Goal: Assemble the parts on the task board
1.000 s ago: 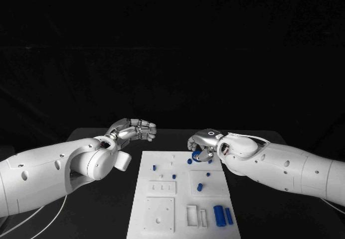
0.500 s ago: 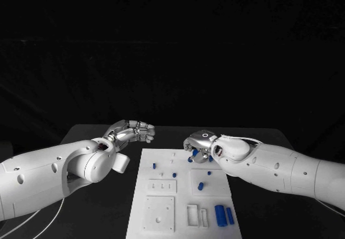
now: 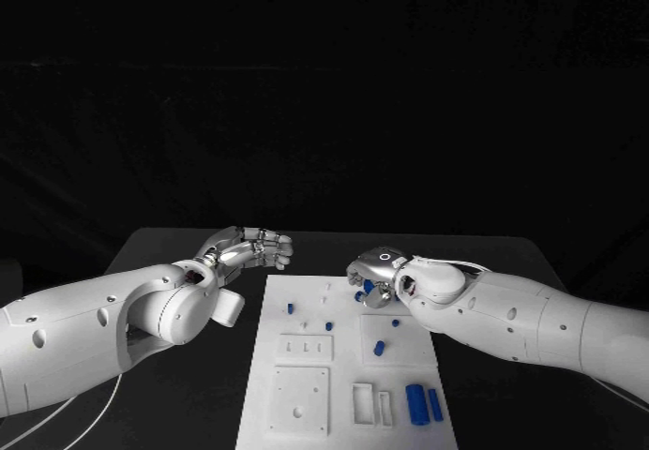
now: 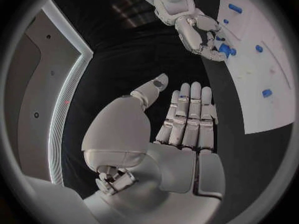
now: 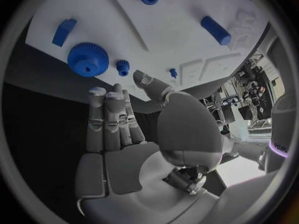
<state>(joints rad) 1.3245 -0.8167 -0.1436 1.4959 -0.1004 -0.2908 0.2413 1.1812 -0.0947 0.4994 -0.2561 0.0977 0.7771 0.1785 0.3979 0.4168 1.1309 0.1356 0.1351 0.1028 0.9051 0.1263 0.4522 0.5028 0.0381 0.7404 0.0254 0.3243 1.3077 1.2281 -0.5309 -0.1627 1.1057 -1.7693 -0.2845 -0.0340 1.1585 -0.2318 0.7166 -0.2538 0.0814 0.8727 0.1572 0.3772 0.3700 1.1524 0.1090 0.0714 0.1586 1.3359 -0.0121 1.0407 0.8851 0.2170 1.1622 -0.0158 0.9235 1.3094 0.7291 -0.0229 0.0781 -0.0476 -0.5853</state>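
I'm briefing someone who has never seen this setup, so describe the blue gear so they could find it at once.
Start at the white task board in the middle of the black table and go to its far end, where the right hand hovers. The blue gear lies there near that hand's fingertips. It is a round toothed disc, wider than the small plain blue pegs beside it.

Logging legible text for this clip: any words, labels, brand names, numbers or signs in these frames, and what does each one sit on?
None can be read.
The task board carries no print; its marks are recesses and holes only.
The blue parts, such as the gear, bear no lettering.
The right hand and the left hand show no logo.
In the right wrist view a pale purple mark sits at the circle's rim: too small and cut off to read.
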